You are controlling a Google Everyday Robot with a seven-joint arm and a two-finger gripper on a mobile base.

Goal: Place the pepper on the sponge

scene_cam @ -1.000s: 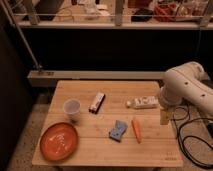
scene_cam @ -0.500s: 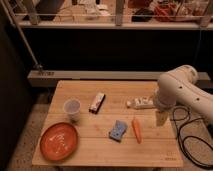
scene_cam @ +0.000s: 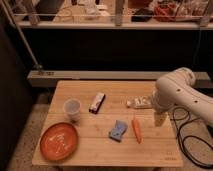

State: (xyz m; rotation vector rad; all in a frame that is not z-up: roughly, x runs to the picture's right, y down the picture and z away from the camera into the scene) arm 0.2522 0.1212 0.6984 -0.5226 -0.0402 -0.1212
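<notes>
Hanging over wooden table [scene_cam: 100, 146] near pepper [scene_cam: 136, 128]: jaws, grip state unclear.

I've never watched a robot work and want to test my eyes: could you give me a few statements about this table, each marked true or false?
1. The slim orange-red pepper lies on the small blue rectangular sponge. False: it lies on the wooden table, just right of the sponge.
2. The round orange plate sits near the table's front left corner. True.
3. The gripper holds the pepper. False: it hangs near the table's right edge, right of the pepper and apart from it.
4. The pale cup stands left of the dark-and-white rectangular box. True.
</notes>
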